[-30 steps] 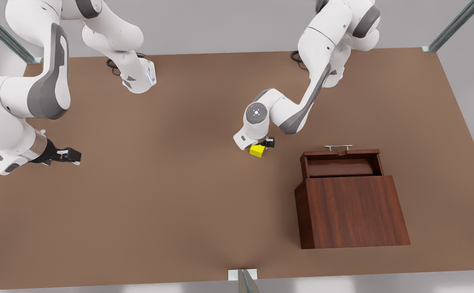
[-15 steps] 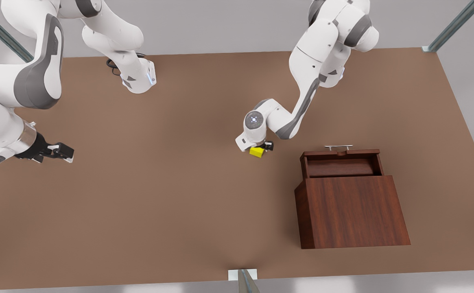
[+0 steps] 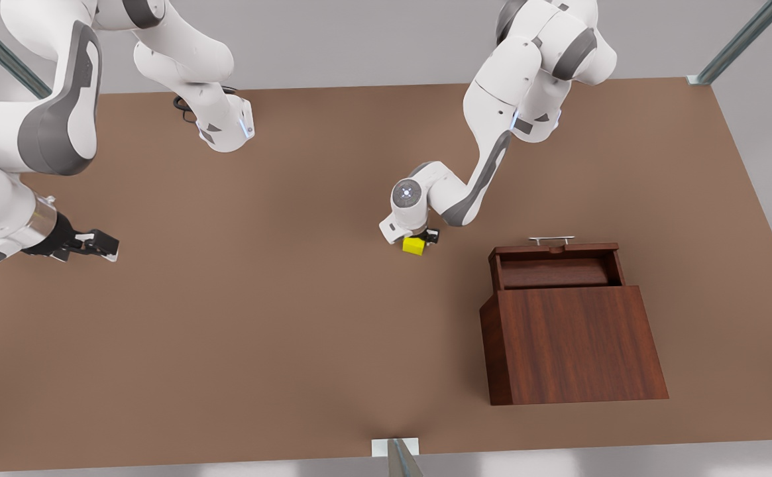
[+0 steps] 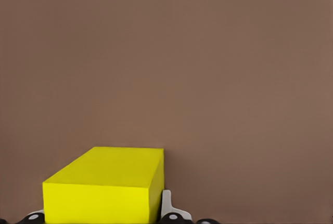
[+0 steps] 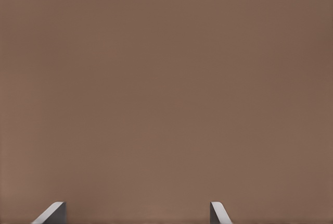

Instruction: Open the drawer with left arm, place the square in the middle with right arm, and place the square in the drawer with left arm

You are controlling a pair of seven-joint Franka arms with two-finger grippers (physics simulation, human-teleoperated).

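Front view: left gripper (image 3: 420,237) clamps the square (image 3: 414,246) mid-table, beside the pulled-out drawer (image 3: 556,267), right gripper (image 3: 109,247) waiting at front view's left; left wrist: square (image 4: 104,190) between fingers (image 4: 167,208); right wrist: fingers (image 5: 52,213) spread over table (image 5: 166,88)

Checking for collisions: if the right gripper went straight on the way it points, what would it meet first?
The way looks free. The right gripper, open near the front view's left, points across bare brown tabletop. The small yellow cube at the left gripper lies off that line, though depth is unclear.
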